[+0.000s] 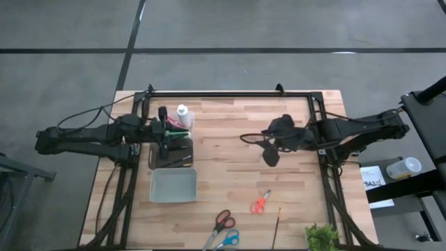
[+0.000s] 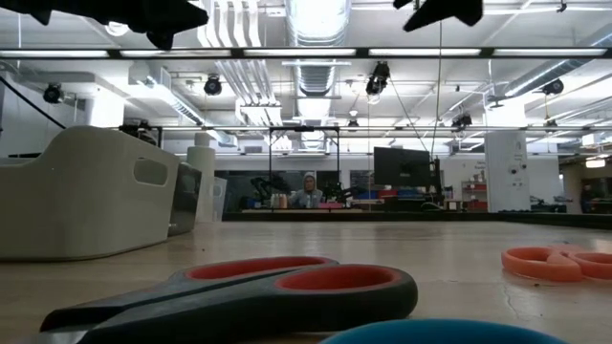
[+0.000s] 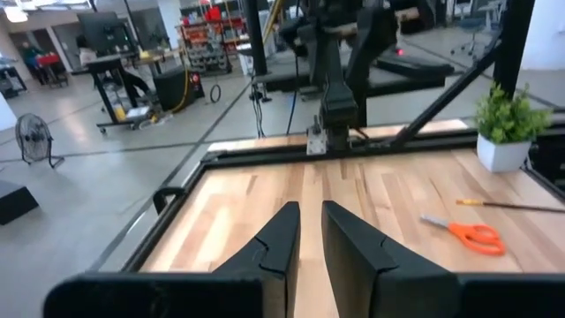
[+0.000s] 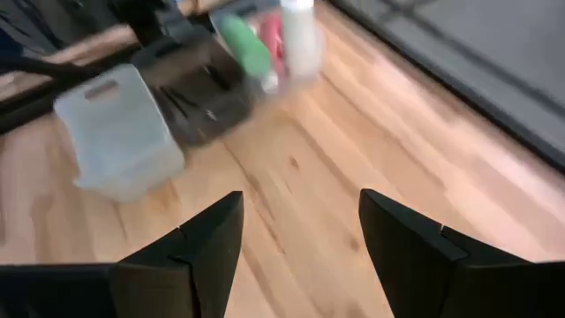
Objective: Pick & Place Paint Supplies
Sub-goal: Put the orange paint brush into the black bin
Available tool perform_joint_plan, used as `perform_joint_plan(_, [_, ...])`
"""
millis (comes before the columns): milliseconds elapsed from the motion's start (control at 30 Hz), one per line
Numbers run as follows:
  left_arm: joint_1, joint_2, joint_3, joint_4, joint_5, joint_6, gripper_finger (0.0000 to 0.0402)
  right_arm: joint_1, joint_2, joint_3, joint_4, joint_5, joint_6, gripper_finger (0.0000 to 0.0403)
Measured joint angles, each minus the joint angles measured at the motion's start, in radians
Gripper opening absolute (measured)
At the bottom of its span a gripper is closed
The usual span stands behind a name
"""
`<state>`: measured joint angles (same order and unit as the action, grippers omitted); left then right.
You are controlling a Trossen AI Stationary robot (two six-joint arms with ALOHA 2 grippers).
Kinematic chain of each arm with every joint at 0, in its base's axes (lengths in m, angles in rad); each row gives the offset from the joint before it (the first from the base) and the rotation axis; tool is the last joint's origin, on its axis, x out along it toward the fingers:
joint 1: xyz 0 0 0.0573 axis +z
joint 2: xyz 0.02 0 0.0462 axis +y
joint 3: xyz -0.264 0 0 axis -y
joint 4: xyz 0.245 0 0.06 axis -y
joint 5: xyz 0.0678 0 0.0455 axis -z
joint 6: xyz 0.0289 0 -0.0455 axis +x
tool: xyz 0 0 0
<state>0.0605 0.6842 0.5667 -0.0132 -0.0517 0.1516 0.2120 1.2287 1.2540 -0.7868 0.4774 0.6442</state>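
Paint bottles (image 1: pixel 180 120), near the tabletop's (image 1: pixel 237 174) far-left corner, look light, rigid and slick, best gripped mid-body, while the right gripper (image 4: pixel 300 231) hovers mid-table, fingers spread, and the left gripper's (image 3: pixel 309 231) fingers stand slightly parted, empty.

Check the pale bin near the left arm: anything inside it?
Looking down, the pale bin shows only its bare floor. The low view's side wall hides the interior, so that view confirms nothing.

arms: two, matte black, jointed | cables: black, looped | hands: wedge-shaped black fingers
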Motion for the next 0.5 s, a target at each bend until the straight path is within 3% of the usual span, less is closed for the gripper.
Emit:
perform_joint_plan(233, [0.0,0.0,0.0,-0.089,0.0,0.0,0.0058,0.025,0.061,0.119,-0.254,-0.045,0.258,0.0222])
perform_joint_plan(500, [0.0,0.007,0.0,-0.085,0.0,-0.003,0.0058,0.028,0.154,0.124,-0.446,-0.257,0.578,0.0222])
